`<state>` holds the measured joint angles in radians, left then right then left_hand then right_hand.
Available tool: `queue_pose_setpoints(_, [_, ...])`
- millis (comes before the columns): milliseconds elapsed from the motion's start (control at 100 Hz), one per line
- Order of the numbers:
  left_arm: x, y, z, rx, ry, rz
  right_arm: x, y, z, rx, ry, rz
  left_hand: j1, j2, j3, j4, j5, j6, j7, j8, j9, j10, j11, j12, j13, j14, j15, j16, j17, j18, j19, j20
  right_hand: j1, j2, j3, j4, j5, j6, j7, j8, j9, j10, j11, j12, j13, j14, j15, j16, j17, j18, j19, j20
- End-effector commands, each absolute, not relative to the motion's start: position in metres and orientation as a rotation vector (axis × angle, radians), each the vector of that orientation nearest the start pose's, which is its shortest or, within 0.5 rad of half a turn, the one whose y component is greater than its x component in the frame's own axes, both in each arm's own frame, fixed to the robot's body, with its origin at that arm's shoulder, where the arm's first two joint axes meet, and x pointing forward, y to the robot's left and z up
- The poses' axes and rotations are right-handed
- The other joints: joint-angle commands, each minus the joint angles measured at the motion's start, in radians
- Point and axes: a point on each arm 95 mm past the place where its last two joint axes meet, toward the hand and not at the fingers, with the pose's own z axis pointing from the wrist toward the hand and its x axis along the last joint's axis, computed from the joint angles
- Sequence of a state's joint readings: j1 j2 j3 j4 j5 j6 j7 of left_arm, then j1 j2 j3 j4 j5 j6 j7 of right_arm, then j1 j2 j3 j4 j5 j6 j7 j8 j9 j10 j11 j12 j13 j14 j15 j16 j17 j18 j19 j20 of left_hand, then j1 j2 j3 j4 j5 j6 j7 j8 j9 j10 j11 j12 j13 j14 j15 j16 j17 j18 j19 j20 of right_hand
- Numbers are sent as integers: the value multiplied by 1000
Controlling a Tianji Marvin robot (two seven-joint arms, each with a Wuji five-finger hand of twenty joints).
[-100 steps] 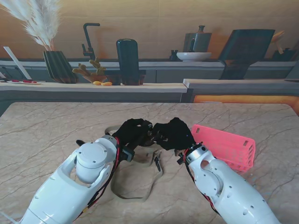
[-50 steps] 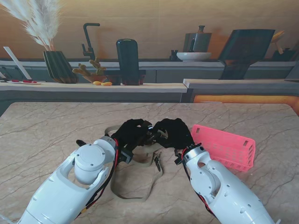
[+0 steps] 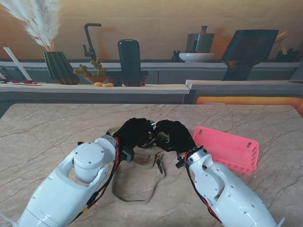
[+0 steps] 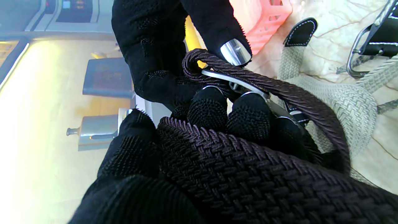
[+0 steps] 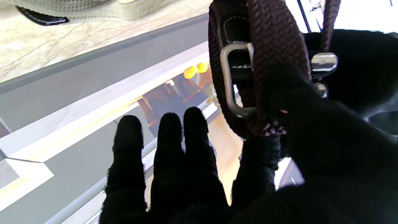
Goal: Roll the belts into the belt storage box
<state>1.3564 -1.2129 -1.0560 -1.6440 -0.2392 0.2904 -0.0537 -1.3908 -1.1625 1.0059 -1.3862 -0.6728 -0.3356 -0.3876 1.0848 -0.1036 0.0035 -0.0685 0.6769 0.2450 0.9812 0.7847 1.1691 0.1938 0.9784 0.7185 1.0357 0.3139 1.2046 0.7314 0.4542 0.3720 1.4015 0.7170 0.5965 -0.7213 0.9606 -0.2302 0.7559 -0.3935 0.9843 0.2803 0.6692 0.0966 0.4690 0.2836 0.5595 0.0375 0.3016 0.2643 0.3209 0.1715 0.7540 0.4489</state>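
Both hands at dark belt (image 4: 248, 174) mid-table to coil it: left hand (image 3: 134, 134) grips it, right hand (image 3: 174, 135) part open; pink box (image 3: 229, 149) at 3 o'clock.

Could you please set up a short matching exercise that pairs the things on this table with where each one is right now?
Things:
1. dark brown belt
2. beige belt
3. pink storage box
4. left hand

Places or states:
A. lying loose on the table, nearer to me than the hands
B. on the table to the right of the right hand
C. held in the left hand
D. closed on the dark belt, beside the right hand

Pairs: 1-C, 2-A, 3-B, 4-D
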Motion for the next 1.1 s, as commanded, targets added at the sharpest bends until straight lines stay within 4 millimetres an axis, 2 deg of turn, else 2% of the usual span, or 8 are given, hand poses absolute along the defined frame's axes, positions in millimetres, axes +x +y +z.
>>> queue_pose_setpoints(0, [432, -104, -270, -2492, 886, -2126, 418, 70, -319, 1175, 1202, 2185, -27, 51, -10, 30, 65, -55, 25, 12, 50, -20, 61, 24, 55, -9, 49, 25, 3, 11, 55, 24, 5, 36, 92, 38, 92, -160, 112, 29, -13, -24, -18, -15, -18, -41, -9, -20, 19, -43, -25, -28])
queue_pose_setpoints(120, [432, -104, -270, -2540, 848, -2153, 416, 73, -318, 1212, 1163, 2247, -45, 58, -11, 31, 78, -52, 33, 37, 61, -27, 86, 34, 66, -9, 71, 33, 7, 13, 58, 25, 9, 15, 115, 32, 107, -142, 119, 17, 3, -61, -20, -16, 20, -53, -8, -30, 53, -49, -21, -34])
queue_pose_setpoints(410, [431, -106, -274, -2696, 753, -2180, 413, 77, -317, 1257, 1125, 2329, -61, 70, -12, 32, 94, -51, 35, 63, 72, -30, 110, 44, 77, -5, 93, 40, 9, 18, 60, 27, 15, -22, 153, 19, 137, -123, 132, -7, -17, -75, -36, -21, 78, -63, -35, -50, 115, -69, -18, -61])
queue_pose_setpoints(620, [431, -107, -276, -2729, 734, -2194, 412, 80, -316, 1261, 1100, 2367, -60, 72, -10, 32, 93, -53, 29, 74, 73, -30, 110, 46, 78, -8, 95, 41, 9, 16, 60, 27, 22, -52, 190, 27, 156, -82, 145, -33, -117, -49, -43, -21, 64, -38, -69, -68, 137, -73, -20, -114])
queue_pose_setpoints(800, [430, -106, -276, -2737, 740, -2218, 410, 82, -315, 1289, 1074, 2399, -59, 84, -12, 30, 92, -57, 24, 80, 70, -31, 108, 47, 74, -6, 94, 41, 8, 14, 58, 27, 30, -62, 200, 34, 160, -60, 151, -39, -139, -38, -26, -14, 88, -30, -70, -71, 161, -80, -10, -133])
queue_pose_setpoints(910, [430, -106, -276, -2746, 718, -2240, 408, 85, -316, 1332, 1054, 2427, -59, 84, -14, 30, 92, -59, 22, 84, 69, -30, 106, 49, 73, -7, 93, 41, 5, 14, 57, 26, 49, -63, 202, 33, 165, -24, 156, -40, -83, -16, 2, -6, 173, -41, -57, -69, 207, -97, 34, -153])
queue_pose_setpoints(1020, [430, -105, -275, -2734, 693, -2259, 406, 87, -315, 1399, 1016, 2456, -58, 85, -14, 30, 91, -60, 20, 86, 69, -31, 106, 50, 73, -7, 92, 42, 5, 13, 56, 26, 73, -61, 197, 30, 168, 7, 155, -33, 40, -4, 23, -2, 298, -36, -8, -48, 278, -116, 107, -160])
queue_pose_setpoints(1090, [430, -105, -275, -2724, 673, -2270, 405, 87, -315, 1429, 1002, 2464, -58, 85, -14, 30, 91, -63, 20, 87, 68, -31, 105, 50, 70, -8, 91, 42, 4, 11, 56, 26, 88, -56, 186, 27, 171, 15, 149, -23, 136, 0, 17, -7, 380, -31, 26, -5, 323, -122, 172, -143])
